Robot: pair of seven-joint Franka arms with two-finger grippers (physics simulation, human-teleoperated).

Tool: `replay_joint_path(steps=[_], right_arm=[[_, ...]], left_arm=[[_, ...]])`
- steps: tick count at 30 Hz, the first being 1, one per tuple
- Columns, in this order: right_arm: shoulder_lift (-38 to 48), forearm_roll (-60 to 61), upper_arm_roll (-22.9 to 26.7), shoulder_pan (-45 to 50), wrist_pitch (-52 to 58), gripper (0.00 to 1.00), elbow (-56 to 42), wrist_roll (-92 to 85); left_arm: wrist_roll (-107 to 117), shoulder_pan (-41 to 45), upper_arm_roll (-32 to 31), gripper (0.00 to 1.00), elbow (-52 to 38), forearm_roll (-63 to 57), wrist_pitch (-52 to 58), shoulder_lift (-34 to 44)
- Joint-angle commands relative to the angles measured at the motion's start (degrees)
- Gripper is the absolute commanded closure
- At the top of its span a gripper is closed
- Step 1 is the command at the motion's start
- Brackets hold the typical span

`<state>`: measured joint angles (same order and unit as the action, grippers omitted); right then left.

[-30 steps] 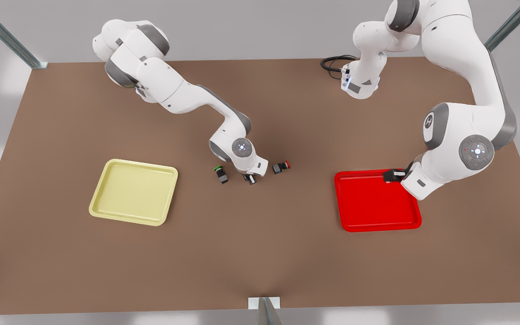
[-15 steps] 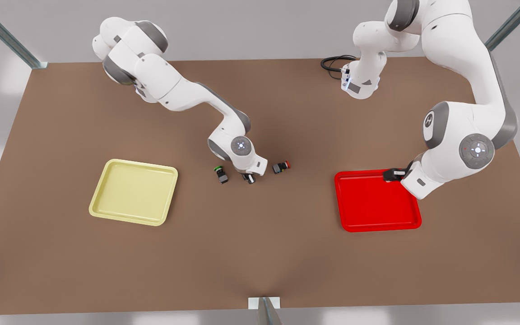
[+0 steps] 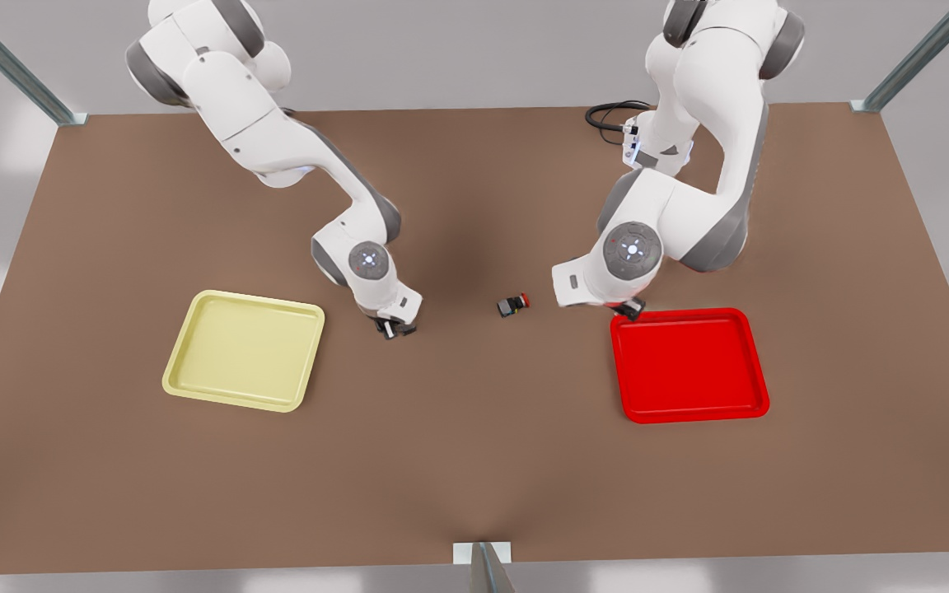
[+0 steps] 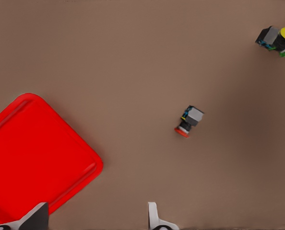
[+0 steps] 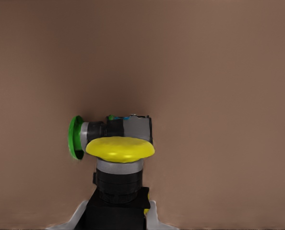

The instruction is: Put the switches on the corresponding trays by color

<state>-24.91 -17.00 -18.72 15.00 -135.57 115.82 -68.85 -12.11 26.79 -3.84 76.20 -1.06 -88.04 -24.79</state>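
We carry the yellow switch (image 5: 120, 149) clamped in our right fingers (image 3: 393, 328) — next, the yellow tray (image 3: 244, 350) — left fingers (image 3: 629, 310) apart, waiting.

Table: flat brown tabletop (image 3: 474, 461) (matte, bare)
Cable: coiled black cable (image 3: 606, 115), far edge
Frame: grey metal struts (image 3: 5, 62)

Red switch (image 3: 512, 305) lies on its side between the yellow tray (image 3: 245, 349) and red tray (image 3: 689, 364).
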Motion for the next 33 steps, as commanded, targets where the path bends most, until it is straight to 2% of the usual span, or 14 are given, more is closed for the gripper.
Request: replay_joint_path(steps=[1,4,7,12,19,21,22,26,27,31,33], right_arm=[[0.7,-0.1,0.0,-0.4,0.0,0.47,0.5,-0.6],[3.1,0.0,0.7,-4.4,0.0,0.47,3.9,-5.6],[3.4,0.3,6.6,-4.5,0.0,0.47,4.2,-13.6],[5.3,0.4,12.4,-6.6,0.0,0.47,6.5,-24.2],[6.5,0.4,15.5,-11.3,-0.2,0.47,11.0,-28.4],[6.6,0.4,15.5,-11.3,-0.5,0.24,11.1,-28.4],[6.6,0.4,15.6,-11.3,-0.5,0.18,11.1,-28.4],[6.7,0.4,15.6,-11.4,-0.5,0.14,11.0,-28.7],[6.7,0.4,15.6,-11.4,-0.5,0.0,11.0,-29.1],[8.1,1.2,15.2,-11.2,0.3,0.0,8.8,-29.5],[9.5,8.0,15.4,-11.0,2.7,0.0,3.6,-25.9]], left_arm=[[-0.5,1.4,0.1,0.0,0.0,-0.5,-0.7,-0.3],[-1.6,6.2,0.0,0.0,0.2,-2.8,-5.0,-3.2],[-5.4,7.7,-0.8,0.0,4.3,-2.3,-13.6,-4.4],[-5.5,8.1,-5.1,0.0,4.4,-2.2,-16.2,-9.1],[-8.1,9.9,-5.4,0.0,12.7,-2.7,-23.9,-9.3],[-8.0,10.8,-5.4,0.0,14.3,-2.6,-26.3,-9.8],[-8.0,11.0,-5.4,0.0,14.4,-2.7,-26.5,-10.4],[-7.8,11.4,-5.2,0.0,17.0,-2.9,-28.9,-10.8],[-7.8,11.5,-5.1,0.0,18.3,-2.9,-30.2,-11.1],[-7.7,11.4,-4.7,0.0,21.2,-5.0,-33.2,-11.5],[-7.5,11.5,-4.5,0.0,22.2,-6.1,-33.3,-11.5]])
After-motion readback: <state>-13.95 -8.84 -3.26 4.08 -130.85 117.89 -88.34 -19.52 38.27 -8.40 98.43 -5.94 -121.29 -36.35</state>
